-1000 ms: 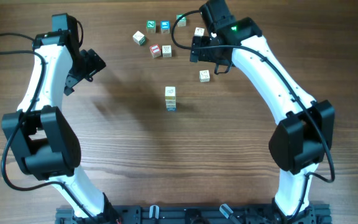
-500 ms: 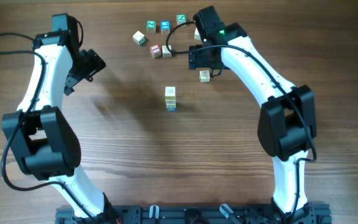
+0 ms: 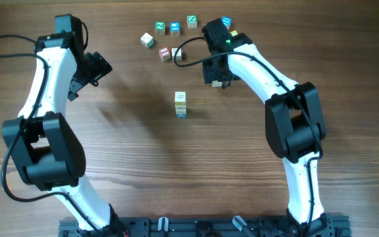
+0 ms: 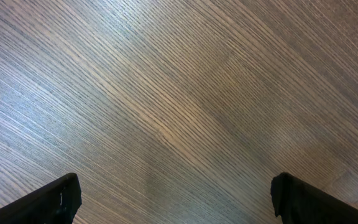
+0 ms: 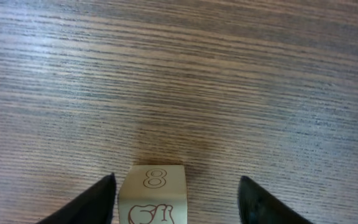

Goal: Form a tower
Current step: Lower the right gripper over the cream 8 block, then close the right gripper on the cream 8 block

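1. Task status. The tower (image 3: 181,104) stands near the middle of the table (image 3: 176,178), between the two arms and clear of both. It is one cube wide, with the blue-trimmed cube at the bottom. The overhead view does not show exactly how many cubes it has, but it is short. Construction is judged to be at an early stage.

2. Beyond the tower and to its right, a single pale cube marked 8 (image 5: 153,194) rests on the table and is not yet lifted. It is judged to be the next piece for the stack.

3. At the far edge, at least six loose cubes (image 3: 160,27) lie in a scattered group, all left to place.

4. Left arm. It is folded back at the left side, well apart from all cubes. The left gripper (image 4: 179,199) has its fingers spread wide over bare wood and holds nothing.

5. Right arm. It reaches forward and inward. The right gripper (image 3: 216,78) points down over the cube marked 8. Its fingers (image 5: 98,200) straddle the cube. The jaws stand apart: one finger is just beside the cube, and the other shows a clear gap. No clamp is made.
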`<state>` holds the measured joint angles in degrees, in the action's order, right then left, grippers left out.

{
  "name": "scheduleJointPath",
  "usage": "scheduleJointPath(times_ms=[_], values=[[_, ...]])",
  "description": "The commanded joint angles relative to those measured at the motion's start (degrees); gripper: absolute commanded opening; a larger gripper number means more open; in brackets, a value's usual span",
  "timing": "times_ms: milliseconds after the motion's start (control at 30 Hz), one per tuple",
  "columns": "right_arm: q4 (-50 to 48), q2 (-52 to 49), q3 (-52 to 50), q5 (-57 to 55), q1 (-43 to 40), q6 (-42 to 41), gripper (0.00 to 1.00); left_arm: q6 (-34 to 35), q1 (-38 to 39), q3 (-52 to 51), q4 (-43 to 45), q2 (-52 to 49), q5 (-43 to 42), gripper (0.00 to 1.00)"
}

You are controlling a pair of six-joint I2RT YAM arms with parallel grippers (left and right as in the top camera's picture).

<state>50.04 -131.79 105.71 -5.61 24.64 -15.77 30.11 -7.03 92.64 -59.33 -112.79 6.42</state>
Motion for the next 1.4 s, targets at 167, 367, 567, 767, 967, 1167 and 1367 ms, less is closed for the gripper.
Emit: scheduleJointPath(times_ms=[167,367,567,767,967,1167,1367], values=[[0.52,-0.87,-0.42,2.32,-0.24,0.55,0.48,-0.04,-0.07,0.90,0.00,1.68,0.74,1.00],[1.40,-0.87,-0.42,3.34,-0.24,-0.96,0.71,-0.04,-0.07,0.90,0.00,1.68,0.76,1.00],[1.88,-0.87,-0.42,3.32,-0.24,-0.94,0.47,-0.04,-0.07,0.90,0.00,1.68,0.76,1.00],[1.79,-0.87,-0.42,3.34,-0.24,-0.94,0.80,-0.04,-0.07,0.90,0.00,1.68,0.76,1.00],[1.62,-0.90,-0.42,3.56,-0.24,-0.92,0.60,-0.04,-0.07,0.90,0.00,1.68,0.76,1.00],[1.97,-0.90,-0.42,4.87,-0.24,-0.96,0.43,-0.04,-0.07,0.90,0.00,1.68,0.76,1.00],[1.95,-0.90,-0.42,5.70,-0.28,-0.96,0.45,-0.04,-0.07,0.90,0.00,1.68,0.74,1.00]])
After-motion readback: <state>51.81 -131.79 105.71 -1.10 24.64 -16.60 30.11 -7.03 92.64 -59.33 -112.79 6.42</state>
